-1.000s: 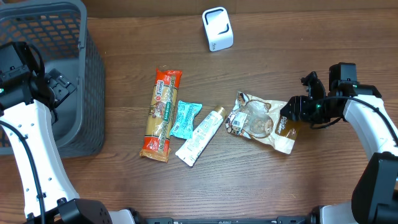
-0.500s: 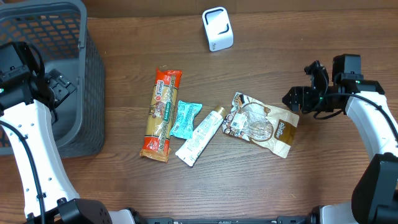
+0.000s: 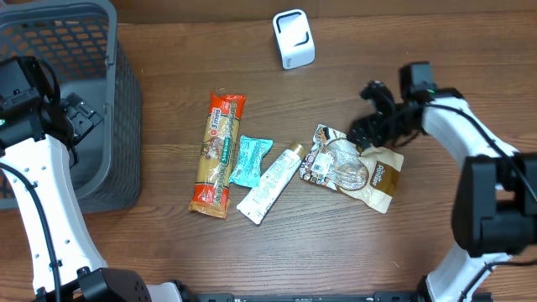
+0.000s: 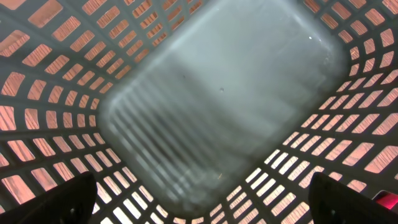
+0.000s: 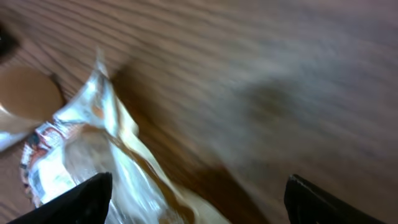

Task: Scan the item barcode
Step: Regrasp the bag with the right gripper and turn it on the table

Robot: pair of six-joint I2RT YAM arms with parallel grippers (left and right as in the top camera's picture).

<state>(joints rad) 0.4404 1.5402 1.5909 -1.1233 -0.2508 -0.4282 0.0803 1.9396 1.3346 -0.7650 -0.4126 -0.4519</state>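
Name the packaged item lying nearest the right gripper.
The brown-and-white pouch, just beside the right gripper; the tube, teal sachet and long orange pack lie farther left.

Smeared by motion across the whole right wrist view, with the bag (image 5: 106,168) cropped at the bottom edge. Out of focus at the basket (image 4: 217,106) floor, mid-frame, left wrist view. Too small overhead to read the bag's print.

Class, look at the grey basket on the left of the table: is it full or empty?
Empty. The left wrist view into the basket shows only its bare floor and slatted walls.
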